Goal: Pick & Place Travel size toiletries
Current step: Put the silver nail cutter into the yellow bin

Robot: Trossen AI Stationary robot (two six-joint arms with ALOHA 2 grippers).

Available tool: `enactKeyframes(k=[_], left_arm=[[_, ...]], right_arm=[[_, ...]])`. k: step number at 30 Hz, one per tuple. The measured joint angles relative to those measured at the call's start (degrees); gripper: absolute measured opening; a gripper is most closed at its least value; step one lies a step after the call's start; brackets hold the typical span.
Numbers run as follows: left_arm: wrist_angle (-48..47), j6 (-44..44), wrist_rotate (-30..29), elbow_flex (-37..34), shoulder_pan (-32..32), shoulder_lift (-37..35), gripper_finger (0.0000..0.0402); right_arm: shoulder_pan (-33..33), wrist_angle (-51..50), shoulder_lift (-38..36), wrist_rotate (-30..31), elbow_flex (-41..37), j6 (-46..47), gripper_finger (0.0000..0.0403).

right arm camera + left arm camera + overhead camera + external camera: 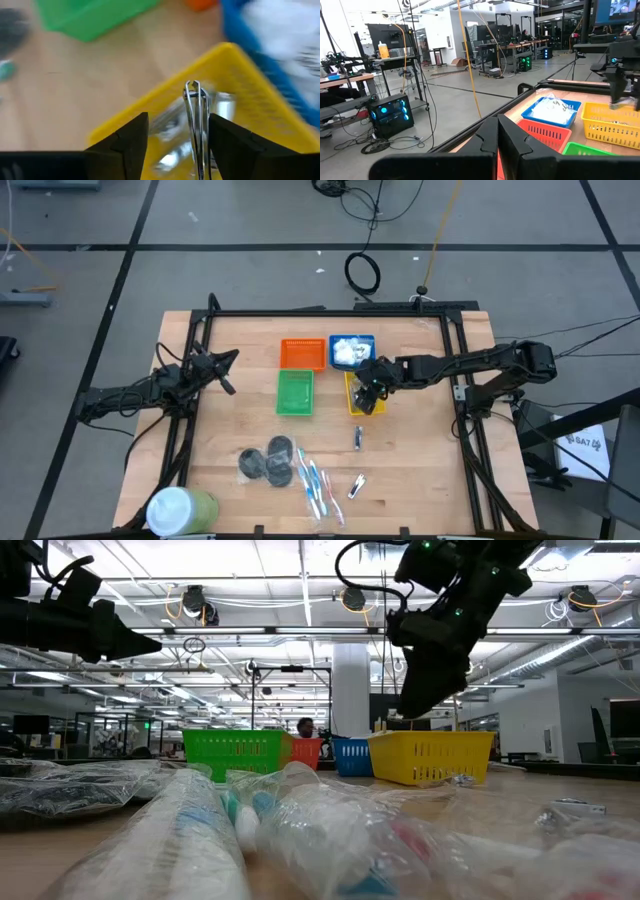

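High view, progress: partly sorted — the blue basket (352, 351) at the far side of the table already holds white puffy packets (347, 352), and the right wrist view shows silver pieces lying in the yellow basket (250, 85)
Step in hand: by my reading a drop-off; the right gripper (177, 135) hangs over the yellow basket with its fingers spread, and a silver clipper (196, 125) stands upright between them, touching only the right-hand pad as far as can be seen, so it looks just let go
Still on the table: two more clippers (357, 438) toward the near right, a group of dark grey discs (268, 461) near centre-left, and the toothbrushes (315, 483) just right of the discs
Orange basket (302, 354): left of the blue one, nothing visible inside
Green basket (294, 392): nearer than the orange one, also looks empty
Yellow basket, position: right of the green one, nearer than the blue, partly hidden by the arm from above
Left gripper (226, 373): fingers pressed together, holding nothing, parked at the left edge of the table
White-and-green tub (180, 508): near left corner, apart from the rest
Remaining, as a judgement: clippers, discs and toothbrushes still need moving, so well under half is done
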Motion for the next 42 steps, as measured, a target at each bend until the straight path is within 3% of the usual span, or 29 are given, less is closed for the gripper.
enactKeyframes(k=[2,6,10,13,14,17,20,25,33,36,38,42], left_arm=[[0.0,0.0,0.0,0.0,0.0,0.0,0.0001],[0.0,0.0,0.0,0.0,0.0,0.0,0.0001],[0.0,0.0,0.0,0.0,0.0,0.0,0.0001],[0.0,0.0,0.0,0.0,0.0,0.0,0.0001],[0.0,0.0,0.0,0.0,0.0,0.0,0.0001],[0.0,0.0,0.0,0.0,0.0,0.0,0.0001],[0.0,0.0,0.0,0.0,0.0,0.0,0.0001],[0.0,0.0,0.0,0.0,0.0,0.0,0.0001],[0.0,0.0,0.0,0.0,0.0,0.0,0.0001],[0.0,0.0,0.0,0.0,0.0,0.0,0.0001],[0.0,0.0,0.0,0.0,0.0,0.0,0.0001],[0.0,0.0,0.0,0.0,0.0,0.0,0.0001]], right_arm=[[0.0,0.5,0.0,-3.4,0.0,-1.0,0.0192],[-0.2,-2.8,0.0,1.8,0.0,0.9,0.0186],[-0.1,-4.1,0.0,1.9,0.0,0.2,0.0177],[-0.2,-0.3,0.0,-8.8,0.0,-2.2,0.0174],[-0.2,0.1,0.0,-8.5,0.1,-2.1,0.0173],[-0.2,-1.7,-0.5,-0.2,0.2,2.6,0.0169],[-0.4,-0.8,-0.5,-4.0,0.2,-0.3,0.0167],[-0.3,-2.3,-0.5,-1.8,0.2,-0.9,0.0166],[5.7,14.5,-0.5,-20.0,0.2,-3.9,0.0166],[10.8,20.2,-0.5,-23.3,0.2,-6.6,0.0166],[14.8,19.9,-0.4,-21.7,0.2,-12.0,0.0166],[22.1,20.2,1.0,-10.4,-2.6,-20.3,0.0166]])
